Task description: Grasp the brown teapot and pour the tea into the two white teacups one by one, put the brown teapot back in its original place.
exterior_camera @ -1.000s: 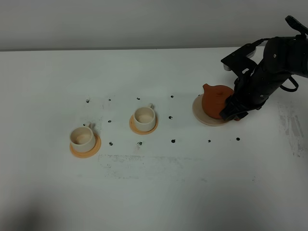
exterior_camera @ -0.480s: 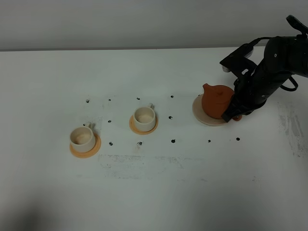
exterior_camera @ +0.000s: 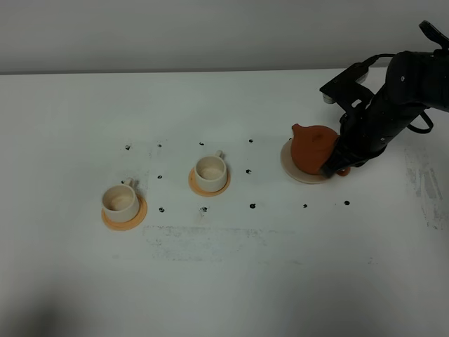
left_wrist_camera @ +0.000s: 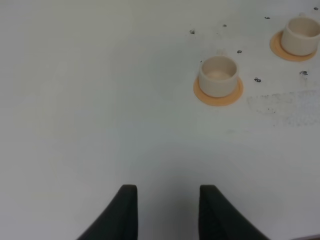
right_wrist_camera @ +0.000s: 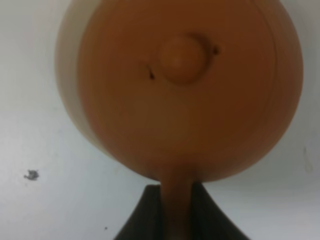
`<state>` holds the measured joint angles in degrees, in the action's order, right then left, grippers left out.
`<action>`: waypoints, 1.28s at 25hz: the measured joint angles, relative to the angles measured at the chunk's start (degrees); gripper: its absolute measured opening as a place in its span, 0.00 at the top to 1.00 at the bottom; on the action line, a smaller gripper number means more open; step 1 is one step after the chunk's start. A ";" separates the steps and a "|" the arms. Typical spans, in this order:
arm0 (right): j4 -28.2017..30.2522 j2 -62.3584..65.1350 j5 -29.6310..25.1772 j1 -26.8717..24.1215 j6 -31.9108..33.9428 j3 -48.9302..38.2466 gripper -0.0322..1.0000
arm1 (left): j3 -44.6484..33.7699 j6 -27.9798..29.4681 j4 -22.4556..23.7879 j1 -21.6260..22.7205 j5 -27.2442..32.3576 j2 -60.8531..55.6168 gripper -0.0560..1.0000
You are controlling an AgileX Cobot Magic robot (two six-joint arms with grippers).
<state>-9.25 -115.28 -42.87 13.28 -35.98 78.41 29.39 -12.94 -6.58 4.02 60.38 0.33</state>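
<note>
The brown teapot (exterior_camera: 313, 148) sits over the pale beige coaster (exterior_camera: 290, 168) at the right; I cannot tell if it still touches it. My right gripper (exterior_camera: 336, 166) is shut on the teapot's straight handle. In the right wrist view the teapot (right_wrist_camera: 185, 95) fills the frame, its handle (right_wrist_camera: 177, 200) between the fingers, and the coaster (right_wrist_camera: 69, 95) shows at one side. The two white teacups (exterior_camera: 210, 168) (exterior_camera: 120, 199) stand on orange saucers (exterior_camera: 208, 186) (exterior_camera: 126, 218) at the left and look pale inside. No tea shows. My left gripper (left_wrist_camera: 167, 212) is open and empty above bare table.
Small black dots mark the white table (exterior_camera: 252, 206). The left wrist view shows both cups (left_wrist_camera: 217, 75) (left_wrist_camera: 301, 35) on their saucers, well ahead of the fingers. The table's back edge runs behind the right arm.
The right gripper has settled slightly higher at the teapot's handle and the teapot has shifted a little to the left. The cups have not moved.
</note>
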 joint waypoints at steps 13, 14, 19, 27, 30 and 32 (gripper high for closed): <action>-0.80 3.02 -0.78 0.00 -0.07 0.00 0.89 | 0.00 0.00 0.00 0.00 0.00 0.00 0.66; -0.93 4.08 -0.78 0.00 -0.07 0.00 0.89 | 0.00 0.00 0.00 0.00 0.00 0.00 0.66; -1.25 10.55 1.38 1.51 -0.07 -1.98 0.89 | 0.00 0.00 0.00 0.00 0.00 0.00 0.66; 1.34 15.81 5.06 11.46 2.47 -3.51 0.89 | 0.00 0.00 0.00 0.00 0.00 0.00 0.66; 4.75 15.89 7.08 15.25 5.39 -3.51 0.89 | 0.00 0.00 0.00 0.00 0.00 0.00 0.66; 7.85 15.84 7.95 17.41 7.50 -3.51 0.89 | 0.00 0.00 0.00 0.00 0.00 0.00 0.66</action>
<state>-1.40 -99.44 -34.92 30.70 -28.48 74.89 29.39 -12.94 -6.58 4.02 60.38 0.33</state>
